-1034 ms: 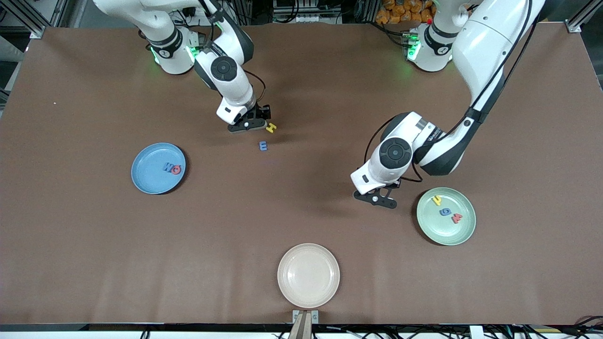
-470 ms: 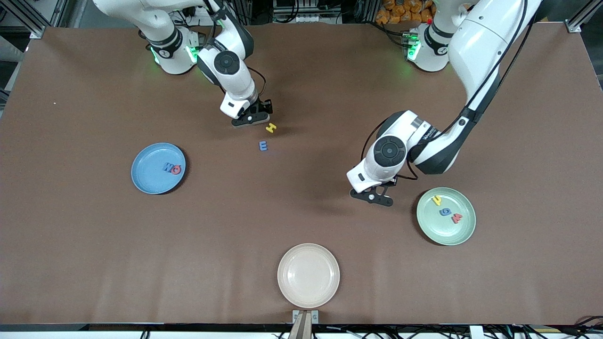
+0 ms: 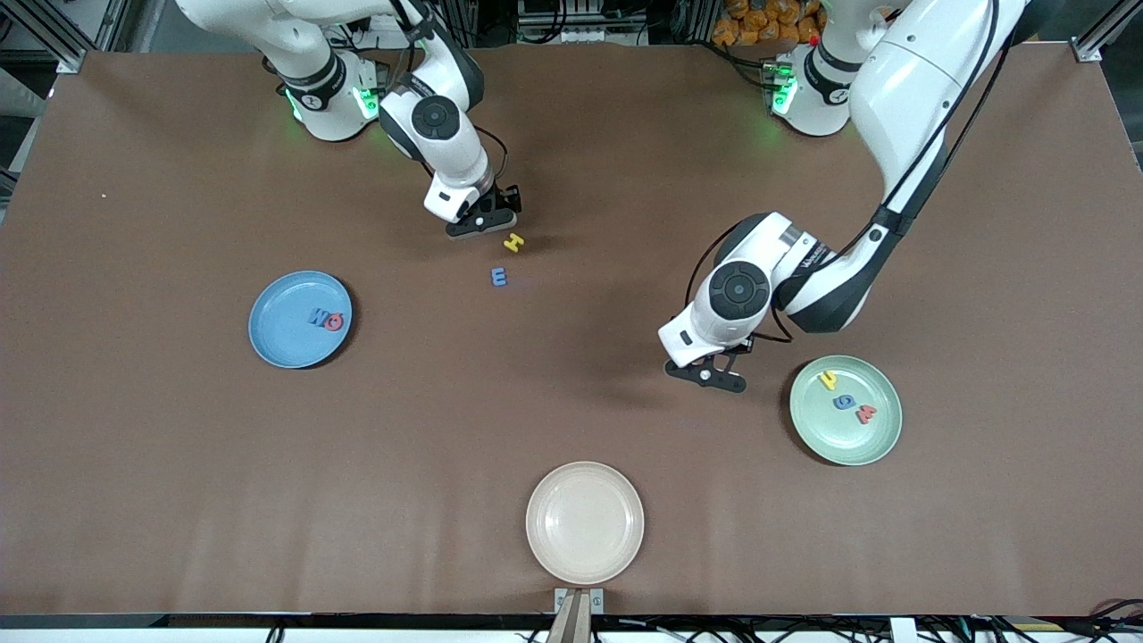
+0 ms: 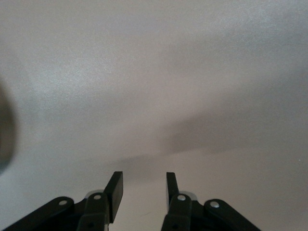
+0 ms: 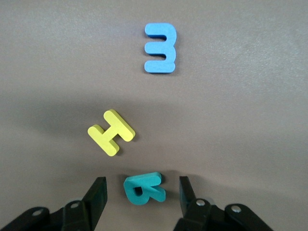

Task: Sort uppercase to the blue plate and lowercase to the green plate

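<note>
A teal R (image 5: 144,188) lies flat on the table between the fingers of my open right gripper (image 5: 142,185), which touch nothing. In the front view that gripper (image 3: 482,223) hides the R. A yellow H (image 5: 111,132) (image 3: 513,242) lies just beside it. The blue plate (image 3: 277,344) holds a blue W (image 3: 319,316) and a red Q (image 3: 334,321). On the green plate (image 3: 839,446) lie a yellow h (image 3: 828,379), a blue g (image 3: 843,403) and a red w (image 3: 865,413). My left gripper (image 3: 710,375) (image 4: 143,180) hangs open and empty over bare table beside the green plate.
A blue piece shaped like an E or a 3 (image 3: 499,277) (image 5: 160,48) lies a little nearer to the front camera than the H. A cream plate (image 3: 585,522) stands at the table's front edge.
My right gripper has shifted slightly away from the front camera and toward the left arm's end, beside the H. The left gripper has drifted a little toward the table's middle.
</note>
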Available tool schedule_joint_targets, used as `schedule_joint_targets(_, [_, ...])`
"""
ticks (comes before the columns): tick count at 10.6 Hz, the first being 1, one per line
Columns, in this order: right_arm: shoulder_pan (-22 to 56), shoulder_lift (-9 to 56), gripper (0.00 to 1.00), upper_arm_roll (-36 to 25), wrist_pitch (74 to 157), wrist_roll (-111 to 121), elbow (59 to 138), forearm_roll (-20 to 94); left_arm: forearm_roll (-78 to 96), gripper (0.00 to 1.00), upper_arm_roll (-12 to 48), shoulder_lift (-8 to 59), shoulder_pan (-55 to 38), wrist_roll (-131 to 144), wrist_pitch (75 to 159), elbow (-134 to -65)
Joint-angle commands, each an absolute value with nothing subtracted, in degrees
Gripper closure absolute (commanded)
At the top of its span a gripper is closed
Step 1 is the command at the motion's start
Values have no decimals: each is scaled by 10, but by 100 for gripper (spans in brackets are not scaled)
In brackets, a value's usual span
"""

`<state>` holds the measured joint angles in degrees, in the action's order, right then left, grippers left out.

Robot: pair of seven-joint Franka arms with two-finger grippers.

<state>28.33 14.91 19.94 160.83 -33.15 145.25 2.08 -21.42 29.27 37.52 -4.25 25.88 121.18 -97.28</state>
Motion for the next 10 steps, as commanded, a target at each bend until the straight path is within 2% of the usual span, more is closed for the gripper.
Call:
schedule_joint_targets(1, [287,150,31,200,1619,-346,1459,-1,-204,56,290,374,-42,258,1203,-969])
schedule_joint_targets(10, [287,165,38,200,1638,-348,1460,-13,-204,56,290,374,-45,259,1204,-969])
